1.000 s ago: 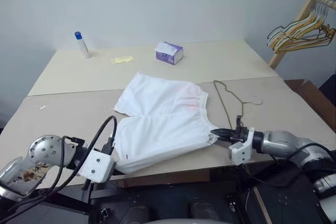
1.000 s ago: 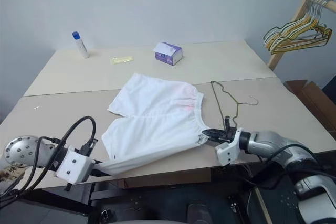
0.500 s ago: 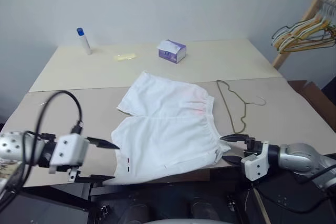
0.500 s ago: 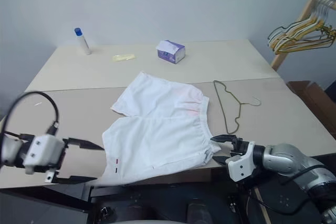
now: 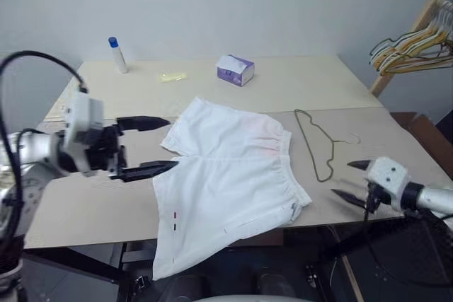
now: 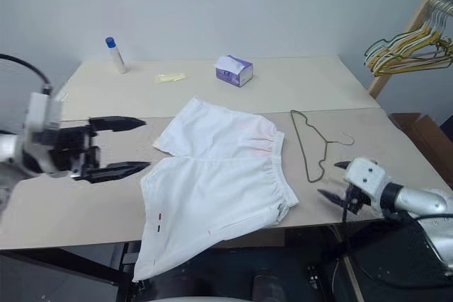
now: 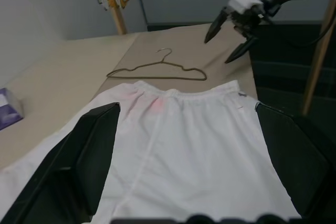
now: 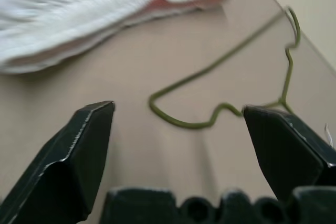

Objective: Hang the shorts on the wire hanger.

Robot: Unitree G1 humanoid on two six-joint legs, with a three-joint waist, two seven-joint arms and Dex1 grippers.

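Observation:
The white shorts [image 5: 226, 175] lie flat on the table [image 5: 85, 196], with one leg drooping over the front edge and a faint pink tint near the waistband. The wire hanger [image 5: 315, 139] lies flat just right of the waistband, its hook pointing right. My left gripper [image 5: 172, 144] hovers open above the table, left of the shorts, pointing toward them, with nothing in it. My right gripper [image 5: 343, 178] is open and holds nothing, near the front edge to the right of the hanger. In the right wrist view the hanger [image 8: 184, 124] lies between the fingers [image 8: 79, 150].
At the back of the table stand a purple-and-white tissue box [image 5: 235, 71], a white bottle with a blue cap [image 5: 117, 54] and a small yellow item [image 5: 173, 76]. A wooden rack with a bunch of hangers [image 5: 414, 40] stands at the far right.
Both grippers opened and let go of the shorts. The left one rose to the left of them and the right one drew away to the right. One leg now hangs over the front edge.

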